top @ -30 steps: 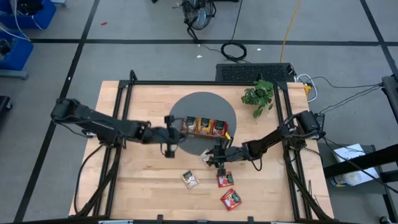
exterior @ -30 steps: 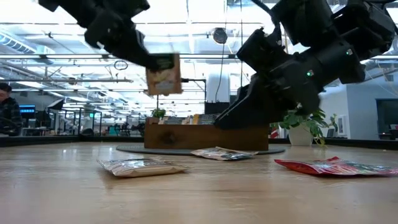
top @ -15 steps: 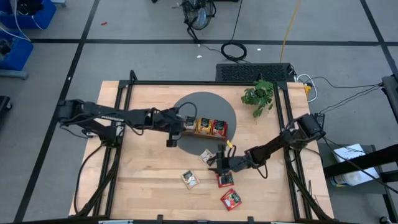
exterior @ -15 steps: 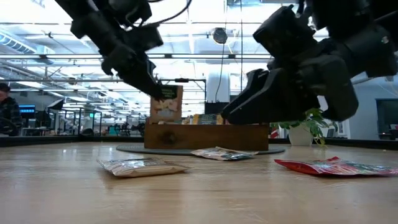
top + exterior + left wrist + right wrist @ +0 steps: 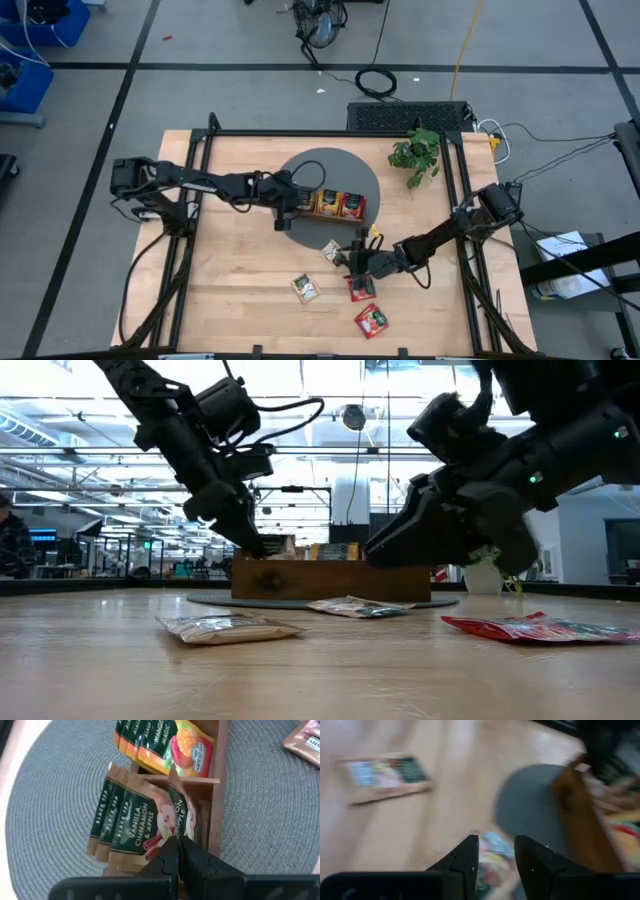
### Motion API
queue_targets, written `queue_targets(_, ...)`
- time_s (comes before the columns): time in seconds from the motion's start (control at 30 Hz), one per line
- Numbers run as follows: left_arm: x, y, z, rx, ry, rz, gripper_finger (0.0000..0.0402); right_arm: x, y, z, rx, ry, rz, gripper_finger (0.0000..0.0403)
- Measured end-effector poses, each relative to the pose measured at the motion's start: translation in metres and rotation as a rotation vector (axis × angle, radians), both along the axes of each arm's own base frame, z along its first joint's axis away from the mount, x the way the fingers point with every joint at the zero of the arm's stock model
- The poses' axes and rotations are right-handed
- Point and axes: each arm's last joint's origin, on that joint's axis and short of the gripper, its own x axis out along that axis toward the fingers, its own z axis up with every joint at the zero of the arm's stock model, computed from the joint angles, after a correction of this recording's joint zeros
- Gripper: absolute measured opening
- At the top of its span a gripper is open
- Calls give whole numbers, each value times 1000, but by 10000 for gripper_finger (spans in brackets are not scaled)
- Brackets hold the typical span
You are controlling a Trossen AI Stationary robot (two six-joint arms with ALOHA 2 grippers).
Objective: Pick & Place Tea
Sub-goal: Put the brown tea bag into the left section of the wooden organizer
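My left gripper (image 5: 291,206) is shut on a tan and dark green tea sachet (image 5: 176,807) at the left end compartment of the wooden tray (image 5: 330,580), beside several like sachets (image 5: 125,817). Orange mango sachets (image 5: 165,745) stand in the middle compartment. My right gripper (image 5: 495,862) is open, low over a sachet (image 5: 331,252) that lies flat at the mat's near edge. Whether it touches that sachet I cannot tell. A further tan sachet (image 5: 306,288) and two red ones (image 5: 361,288) (image 5: 371,320) lie flat on the table. My left gripper pinches the sachet's upper edge (image 5: 176,836) between its two fingertips (image 5: 167,857). The fingers come from above, slanting in from the table's left. The sachet stands on edge, its lower part down in the tray's compartment next to the other sachets.
The tray stands on a round grey mat (image 5: 335,165) at the table's middle far side. A green plant (image 5: 415,155) stands at the far right. Bare wood lies along the table's left and near sides.
My left gripper has gone toward the table's far side and down, carrying the sachet from well above the tray into its left compartment. My right gripper has moved a little toward the near edge and stays low over the sachet by the mat.
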Motion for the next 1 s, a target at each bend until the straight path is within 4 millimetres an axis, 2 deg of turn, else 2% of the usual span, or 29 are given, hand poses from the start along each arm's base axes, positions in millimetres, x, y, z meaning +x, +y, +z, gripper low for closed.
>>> queue_targets(0.2,-1,-4,6,-6,-25,4,33,-4,-2,-1,-78,-7,-132,96)
queue_targets(0.5,-8,-9,30,-5,-109,13,104,-6,-3,-5,-119,26,-170,72)
queue_targets(0.63,-18,-4,42,156,-98,134,118,-9,-5,-9,-140,73,-172,60)
queue_targets(0.73,-25,8,52,256,-124,332,113,-11,-7,-12,-142,104,-184,46)
queue_targets(0.8,-30,20,52,234,-124,396,100,-11,-10,-13,-138,115,-190,33)
queue_targets(0.9,-32,39,47,97,-123,364,68,-10,-13,-14,-117,143,-161,13)
queue_targets(1.0,-30,54,32,-11,-103,354,25,-10,-18,-16,-106,156,-159,2)
